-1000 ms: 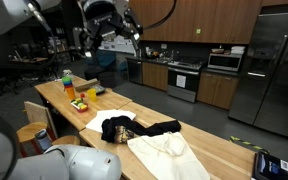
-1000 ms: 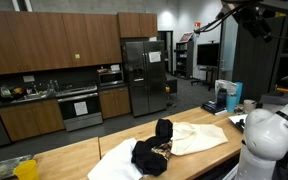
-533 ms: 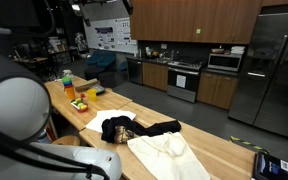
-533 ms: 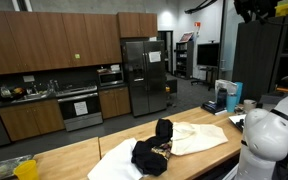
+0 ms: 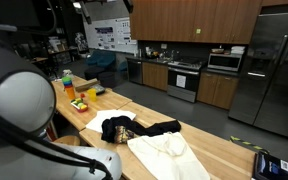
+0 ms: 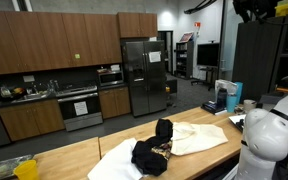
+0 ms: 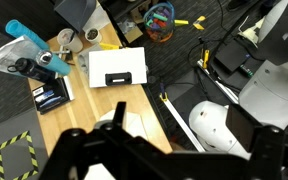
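Note:
My gripper (image 7: 184,150) shows in the wrist view as a dark silhouette along the bottom edge, high above the end of a wooden table (image 7: 94,110). Its fingers look spread, with nothing between them. In an exterior view only a black part of the arm (image 6: 259,10) shows at the top right corner. A black garment (image 5: 119,128) lies in a heap on the table (image 5: 224,150) beside a white cloth (image 5: 164,155). Both the garment (image 6: 152,150) and the cloth (image 6: 199,138) show in both exterior views, far below the gripper.
A white box (image 7: 117,68), blue bottles (image 7: 34,60), a cup and a small tub sit at the table end. A stack of coloured cups (image 5: 67,78) and orange items (image 5: 79,103) stand at the far end. The white robot body (image 7: 224,125) is beside the table.
The arm has risen out of the top of one exterior view, and a white arm link has swung in front of that camera. The cloths have not moved.

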{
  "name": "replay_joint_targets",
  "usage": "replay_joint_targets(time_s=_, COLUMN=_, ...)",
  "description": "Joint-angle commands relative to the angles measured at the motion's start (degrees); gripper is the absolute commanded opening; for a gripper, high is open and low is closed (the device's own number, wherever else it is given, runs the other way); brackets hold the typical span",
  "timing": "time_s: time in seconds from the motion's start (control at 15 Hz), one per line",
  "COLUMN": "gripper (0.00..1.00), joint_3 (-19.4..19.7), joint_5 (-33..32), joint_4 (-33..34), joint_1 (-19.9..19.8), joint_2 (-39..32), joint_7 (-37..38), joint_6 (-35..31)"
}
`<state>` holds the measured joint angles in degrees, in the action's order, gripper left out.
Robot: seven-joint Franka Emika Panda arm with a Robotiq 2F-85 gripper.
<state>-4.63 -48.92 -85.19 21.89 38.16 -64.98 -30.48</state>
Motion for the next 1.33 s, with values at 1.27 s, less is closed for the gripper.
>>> replay_joint_targets(time_s=1.27, gripper=1.0, joint_3=8.0, joint_5=8.2, joint_4=-23.1, joint_1=0.3, joint_2=4.7, joint_7=21.2, joint_6=-12.7)
